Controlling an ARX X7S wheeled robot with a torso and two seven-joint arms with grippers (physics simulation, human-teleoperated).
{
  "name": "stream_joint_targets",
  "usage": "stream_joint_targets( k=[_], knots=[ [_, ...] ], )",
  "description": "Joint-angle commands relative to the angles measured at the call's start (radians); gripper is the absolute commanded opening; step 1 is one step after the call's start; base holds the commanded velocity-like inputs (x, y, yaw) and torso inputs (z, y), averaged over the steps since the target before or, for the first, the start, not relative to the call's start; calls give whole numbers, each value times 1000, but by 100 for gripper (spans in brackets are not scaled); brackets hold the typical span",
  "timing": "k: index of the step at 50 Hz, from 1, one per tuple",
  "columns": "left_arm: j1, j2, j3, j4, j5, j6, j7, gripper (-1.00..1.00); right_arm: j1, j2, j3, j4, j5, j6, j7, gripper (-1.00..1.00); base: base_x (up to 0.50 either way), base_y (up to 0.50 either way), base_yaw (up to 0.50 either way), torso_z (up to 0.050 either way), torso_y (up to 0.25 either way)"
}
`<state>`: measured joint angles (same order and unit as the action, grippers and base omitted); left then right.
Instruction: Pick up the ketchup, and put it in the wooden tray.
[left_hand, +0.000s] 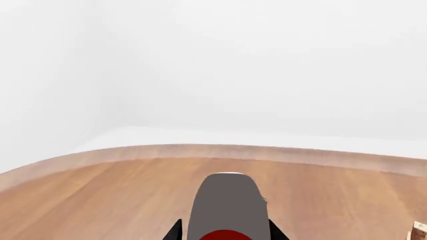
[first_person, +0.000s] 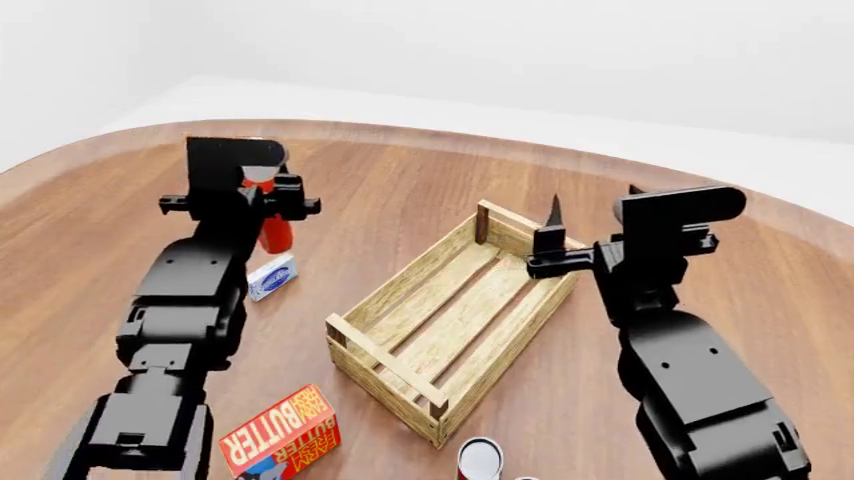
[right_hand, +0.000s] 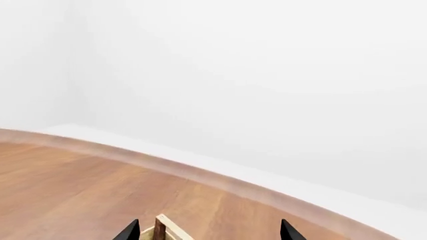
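The ketchup stands upright at the left of the table, its red body showing below my left gripper. In the left wrist view the bottle's cap fills the gap between the two black fingertips of my left gripper, which is shut on it. The wooden tray lies in the middle of the table, empty. My right gripper hovers open and empty over the tray's far right corner; the right wrist view shows its tips wide apart beside a corner post.
A small blue-and-white box lies just in front of the ketchup. A red-and-yellow butter box lies front left of the tray, and a small round can at its near corner. The round wooden table's far edge curves behind.
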<state>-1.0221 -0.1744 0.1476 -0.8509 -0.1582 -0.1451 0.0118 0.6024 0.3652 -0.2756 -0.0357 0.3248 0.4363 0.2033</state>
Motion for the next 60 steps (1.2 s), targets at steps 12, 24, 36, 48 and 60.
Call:
stream_joint_targets(
  k=[12,24,36,48,60],
  knots=[
    [-281,174,474,-456,-403,263,84,-100,-87,67,97,-96,39,42,64,100,0,0,0,0,0],
    [-301,174,1129,-426,-1040,314,21,-100,-128,93,150,-93,58,30,78,100,0,0,0,0,1],
    [-307,174,1375,-367,-1267,331,0,-100,-225,134,220,-164,94,35,98,100,0,0,0,0,-42],
    [-314,174,1404,-331,-1305,319,-17,-100,-258,146,243,-191,106,43,112,100,-1,0,0,0,-182],
    [-344,174,1407,-307,-1330,315,-26,-100,-279,150,258,-210,112,45,125,100,-1,0,0,0,-186]
  ],
)
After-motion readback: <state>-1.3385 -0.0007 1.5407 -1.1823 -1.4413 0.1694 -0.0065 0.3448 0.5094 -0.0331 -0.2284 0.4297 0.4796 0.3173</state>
